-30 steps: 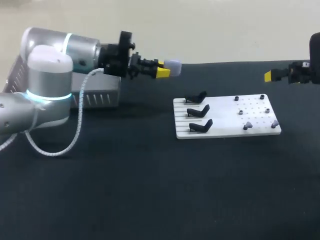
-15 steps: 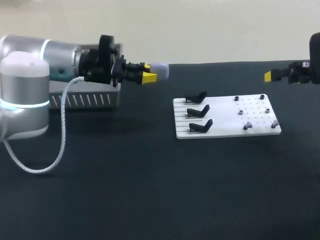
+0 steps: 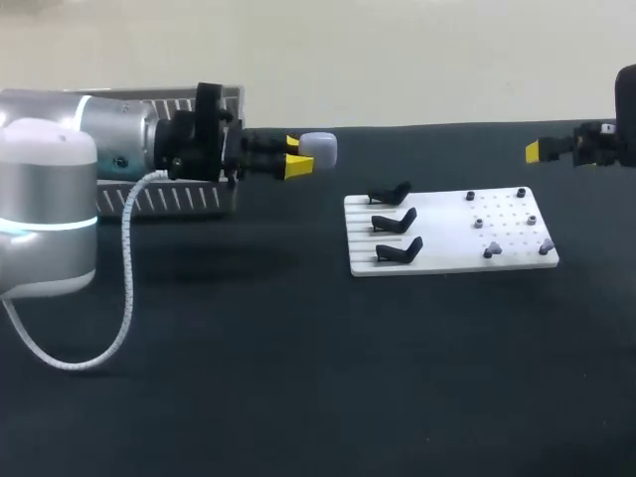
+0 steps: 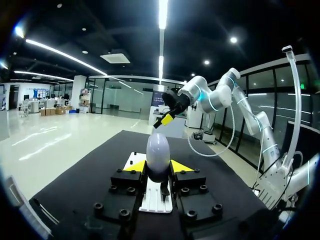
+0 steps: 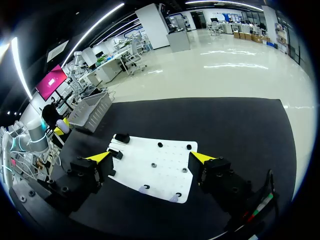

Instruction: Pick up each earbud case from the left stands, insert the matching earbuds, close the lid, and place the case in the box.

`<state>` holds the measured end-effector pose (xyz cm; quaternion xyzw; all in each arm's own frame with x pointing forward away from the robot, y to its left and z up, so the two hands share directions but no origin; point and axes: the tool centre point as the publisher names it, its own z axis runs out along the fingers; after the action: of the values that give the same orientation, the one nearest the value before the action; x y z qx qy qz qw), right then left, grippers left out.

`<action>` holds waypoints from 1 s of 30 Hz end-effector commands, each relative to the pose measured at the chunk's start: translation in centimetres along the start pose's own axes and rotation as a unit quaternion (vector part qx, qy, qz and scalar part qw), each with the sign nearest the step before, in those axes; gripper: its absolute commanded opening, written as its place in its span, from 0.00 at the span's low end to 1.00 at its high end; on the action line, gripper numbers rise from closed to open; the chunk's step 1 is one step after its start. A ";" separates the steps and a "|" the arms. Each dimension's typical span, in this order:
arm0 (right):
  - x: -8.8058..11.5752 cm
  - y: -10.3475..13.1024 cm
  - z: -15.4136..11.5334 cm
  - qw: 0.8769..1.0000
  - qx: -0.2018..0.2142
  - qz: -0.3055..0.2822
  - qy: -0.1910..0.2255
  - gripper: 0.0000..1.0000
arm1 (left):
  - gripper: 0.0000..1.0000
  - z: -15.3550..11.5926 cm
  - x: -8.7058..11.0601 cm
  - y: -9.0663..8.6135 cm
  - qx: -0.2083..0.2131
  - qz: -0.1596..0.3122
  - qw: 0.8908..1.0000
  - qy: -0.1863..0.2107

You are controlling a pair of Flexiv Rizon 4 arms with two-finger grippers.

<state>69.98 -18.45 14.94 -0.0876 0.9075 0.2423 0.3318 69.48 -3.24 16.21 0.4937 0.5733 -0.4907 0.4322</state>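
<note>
Left gripper is pinching the earbud case, held in the air at upper middle-left of the head frame. Wrist view: both yellow tips press its flanks, and most of the shell sticks out ahead of them.

Case: pale, egg-shaped, glossy. Judged light, rigid and slippery, so it could twist or squirt out of a shallow pinch. Best hold is probably across the broad sides, low on the body and clear of the lid seam so the hinge stays free.

Right gripper is spread wide and empty, above the white board at right of centre.

Counts:
- cases: one
- black stands: three, all bare
- pale earbuds: two, at the board's near right edge
- dark studs: four
- slatted box: one, upper left, behind the left arm
</note>
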 end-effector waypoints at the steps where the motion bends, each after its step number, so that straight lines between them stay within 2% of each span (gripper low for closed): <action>1: 0.0 0.0 0.0 1.000 0.000 0.000 0.000 1.00 | 0.00 0.3 0.1 0.3 0.005 -0.001 1.000 0.002; 12: 0.0 0.0 0.0 1.000 0.000 0.000 0.000 1.00 | 0.00 0.7 0.5 0.5 0.023 0.004 1.000 0.013; 30: 0.0 0.0 0.0 1.000 0.000 0.000 0.000 1.00 | 0.00 0.7 0.5 0.5 0.023 0.004 1.000 0.013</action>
<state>69.98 -18.45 14.94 -0.0876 0.9075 0.2423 0.3318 69.81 -3.81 15.61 0.5117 0.5660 -0.4951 0.4156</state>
